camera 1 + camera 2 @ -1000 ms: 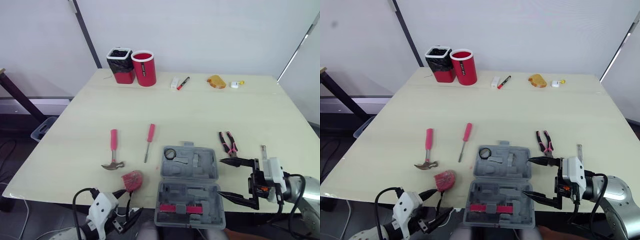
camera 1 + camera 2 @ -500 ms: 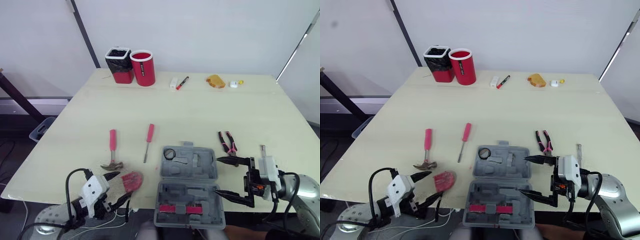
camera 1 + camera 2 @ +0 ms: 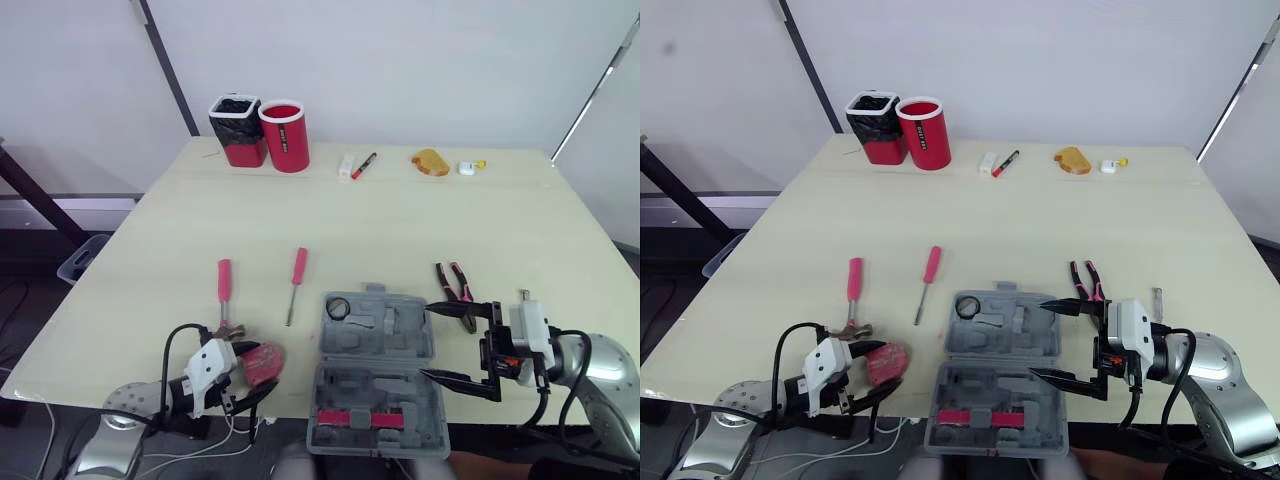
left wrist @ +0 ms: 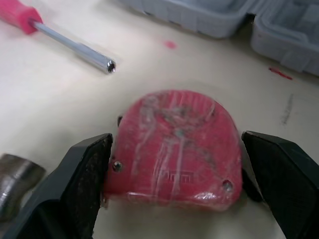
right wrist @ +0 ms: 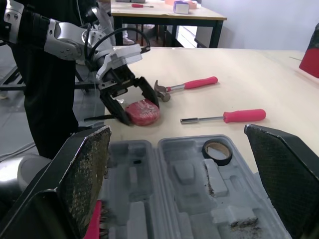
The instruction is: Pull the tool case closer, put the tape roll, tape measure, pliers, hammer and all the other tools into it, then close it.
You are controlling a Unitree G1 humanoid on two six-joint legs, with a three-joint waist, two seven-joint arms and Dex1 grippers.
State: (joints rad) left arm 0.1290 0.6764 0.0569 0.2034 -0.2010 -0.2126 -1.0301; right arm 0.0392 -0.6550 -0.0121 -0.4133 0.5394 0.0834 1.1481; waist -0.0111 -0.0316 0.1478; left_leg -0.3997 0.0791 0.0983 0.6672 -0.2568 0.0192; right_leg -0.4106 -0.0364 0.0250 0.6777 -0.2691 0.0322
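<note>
Left gripper [image 3: 250,370] lowered to straddle tape measure [image 4: 174,149], 9 o'clock of tool case [image 3: 400,340]; fingers spread, unclenched; grasp imminent.

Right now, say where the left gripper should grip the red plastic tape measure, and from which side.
Across its narrow edges, low from the robot's side: the red plastic tape measure lies flat on its broad face, and the open left gripper straddles it.

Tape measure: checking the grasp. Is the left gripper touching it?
Cannot tell. Left wrist view: left gripper closely flanks the tape measure, no plain gap or contact.
</note>
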